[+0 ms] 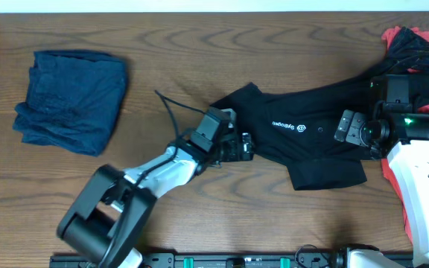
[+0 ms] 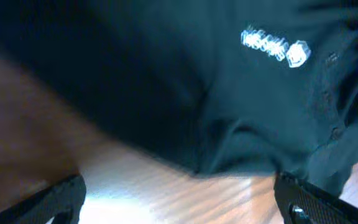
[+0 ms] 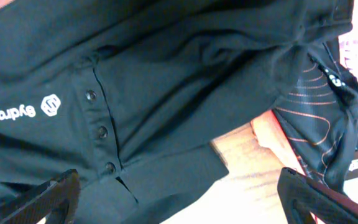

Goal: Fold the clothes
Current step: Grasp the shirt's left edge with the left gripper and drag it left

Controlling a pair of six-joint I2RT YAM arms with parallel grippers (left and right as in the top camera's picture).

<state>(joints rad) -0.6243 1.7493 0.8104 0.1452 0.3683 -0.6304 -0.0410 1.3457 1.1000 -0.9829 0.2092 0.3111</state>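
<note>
The blue pile [image 1: 69, 100] sits far left, out of the way. The left gripper [image 1: 246, 147] is at the left edge of the black shirt [image 1: 311, 138]. Its fingers are wide apart and hold nothing. If it closes too high, it may miss the thin edge or only bunch it up.

The right gripper [image 1: 342, 126] is over the shirt's other side and is open too. It could grab the red cloth [image 1: 412, 37] by mistake, because that pile touches the shirt there.

The blue pile looks thick, soft and lumpy. The table [image 1: 199, 45] is hard, smooth brown wood. The shirt is thin and floppy, with wrinkles, a white logo and small round buttons [image 3: 102, 132]. The red cloth is crumpled.
</note>
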